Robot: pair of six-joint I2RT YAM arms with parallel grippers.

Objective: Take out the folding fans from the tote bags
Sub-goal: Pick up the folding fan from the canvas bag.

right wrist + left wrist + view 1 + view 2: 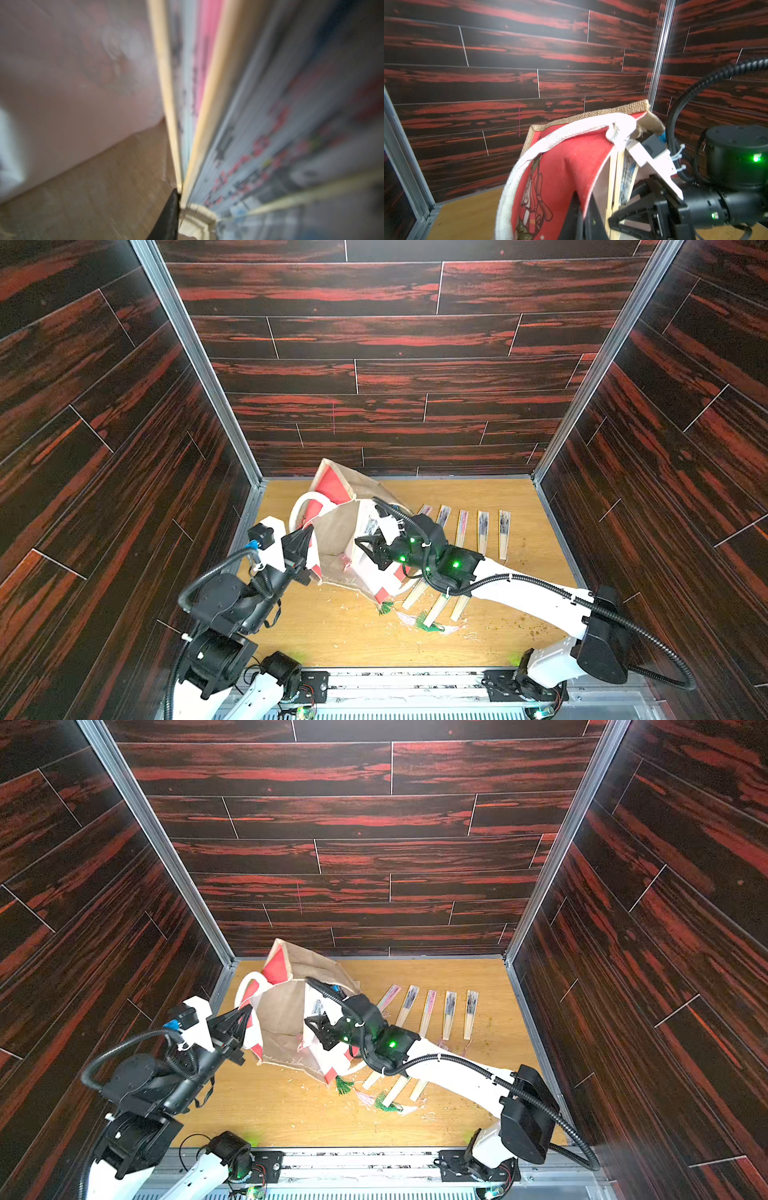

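A: Where are the folding fans [482, 531] lying?
B: Five are lying in a row on the table [536, 593] beside the tote bag [336, 531]. More are sitting inside it.
A: And the grippers?
B: The left gripper [309, 534] is clamping the bag's edge. The right gripper [365, 549] is reaching into its mouth, and its grip is unclear.

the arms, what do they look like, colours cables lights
Both have white links and black joint housings. The left arm carries a blue connector near its wrist; the right arm shows green lights there. Black corrugated cables loop along each. The left gripper and right gripper are black.
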